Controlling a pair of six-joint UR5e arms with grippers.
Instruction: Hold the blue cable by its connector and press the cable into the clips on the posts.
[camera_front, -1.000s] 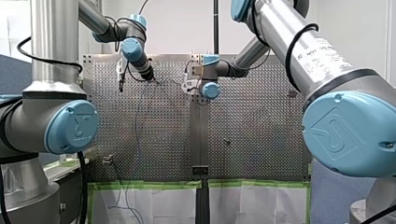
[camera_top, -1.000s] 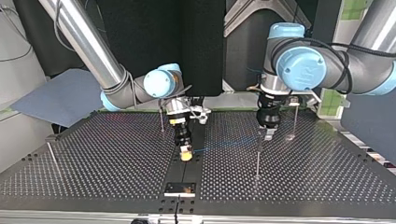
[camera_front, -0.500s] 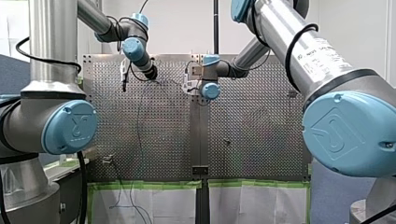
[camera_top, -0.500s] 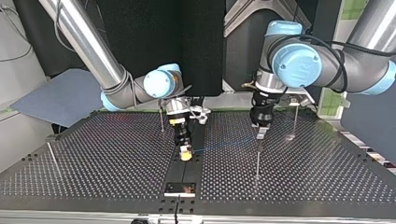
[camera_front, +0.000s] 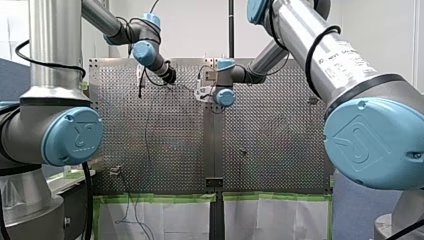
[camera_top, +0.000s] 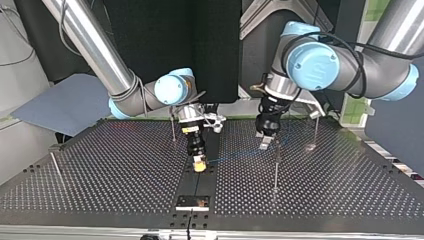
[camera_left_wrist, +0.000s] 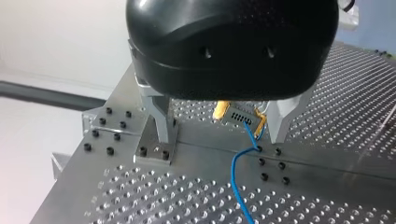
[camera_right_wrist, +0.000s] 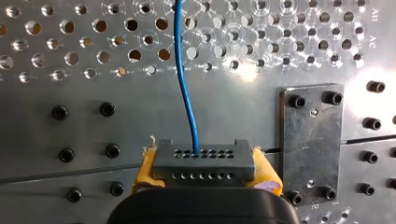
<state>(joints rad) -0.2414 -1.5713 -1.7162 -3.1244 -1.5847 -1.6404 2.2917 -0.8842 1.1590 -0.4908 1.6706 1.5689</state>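
Blue cable (camera_right_wrist: 184, 84) looks thin, likely light and limp, running over the tabletop (camera_right_wrist: 84, 133) from its connector (camera_right_wrist: 203, 161), the one stiff handhold. My right gripper (camera_right_wrist: 205, 176) is clamped on it there. My left gripper (camera_left_wrist: 219, 137) hangs wide open, empty.

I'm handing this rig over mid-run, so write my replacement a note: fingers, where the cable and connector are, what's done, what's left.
Right gripper: shut on the connector, yellow pads either side, low over the middle of the table.
Left gripper: fingers open, holding nothing, hanging over the blue cable near a thin post.
Cable: runs from the connector across the table toward that post.
Done: connector grasped. Whether any clip holds the cable cannot be seen.
Left: press the cable into the clips on the posts.
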